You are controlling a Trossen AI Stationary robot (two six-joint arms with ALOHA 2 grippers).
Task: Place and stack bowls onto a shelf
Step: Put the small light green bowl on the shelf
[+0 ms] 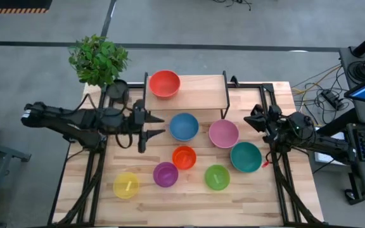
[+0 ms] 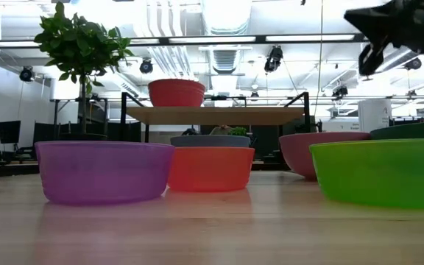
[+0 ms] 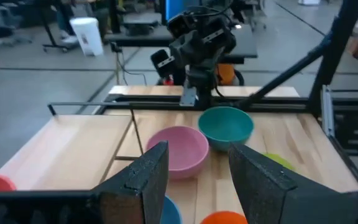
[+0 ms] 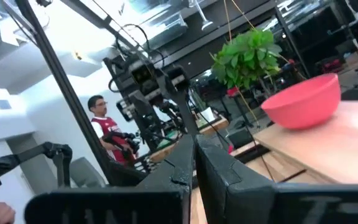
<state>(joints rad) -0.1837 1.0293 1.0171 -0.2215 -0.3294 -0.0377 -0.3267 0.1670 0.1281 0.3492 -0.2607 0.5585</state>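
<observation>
My left gripper (image 1: 159, 125) (image 3: 197, 177) is open and hovers left of the blue bowl (image 1: 184, 126), touching nothing. My right gripper (image 1: 253, 120) (image 4: 194, 155) is shut and empty, raised just right of the pink bowl (image 1: 223, 133) (image 3: 176, 150). The red bowl (image 1: 164, 83) (image 2: 177, 93) (image 4: 303, 102) stands on the left half of the shelf (image 1: 198, 94) (image 2: 216, 114). On the tabletop stand the teal (image 1: 246, 157) (image 3: 225, 124), orange (image 1: 184, 157), purple (image 1: 165, 174), green (image 1: 217, 177) and yellow (image 1: 126, 185) bowls.
A leafy plant (image 1: 98, 60) in a dark pot (image 1: 116, 90) stands at the table's far left corner, beside the shelf. The shelf's right half is bare. A person (image 4: 101, 124) shows in the room beyond the table. Bare tabletop lies along the near edge (image 1: 189, 212).
</observation>
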